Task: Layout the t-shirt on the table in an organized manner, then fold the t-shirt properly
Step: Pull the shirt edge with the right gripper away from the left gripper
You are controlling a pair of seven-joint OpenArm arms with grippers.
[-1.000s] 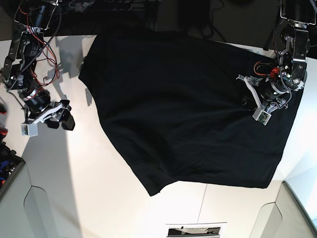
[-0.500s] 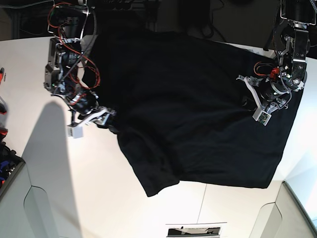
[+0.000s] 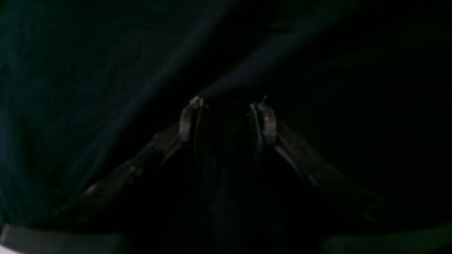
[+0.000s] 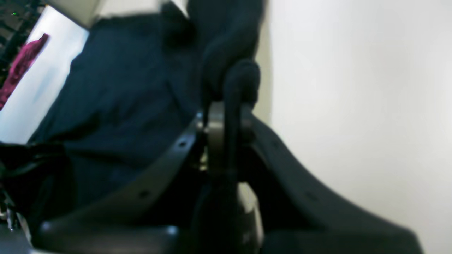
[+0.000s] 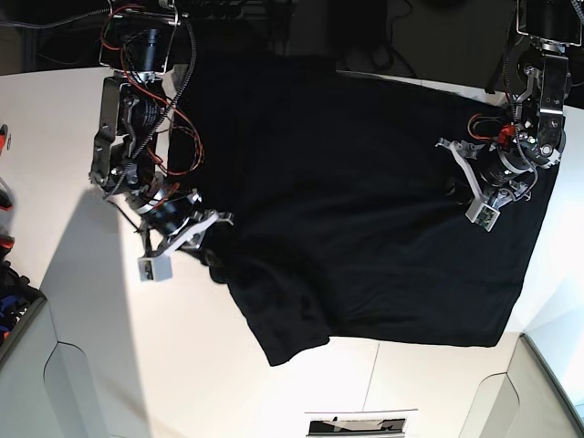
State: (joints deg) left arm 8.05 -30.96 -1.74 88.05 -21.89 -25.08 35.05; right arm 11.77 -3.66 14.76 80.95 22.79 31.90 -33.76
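The black t-shirt [image 5: 356,201] lies spread on the white table [image 5: 82,347]. The right gripper [image 4: 226,116] pinches a bunched fold at its edge. The left gripper [image 3: 226,116] hovers over the cloth, its jaws partly open and holding nothing.
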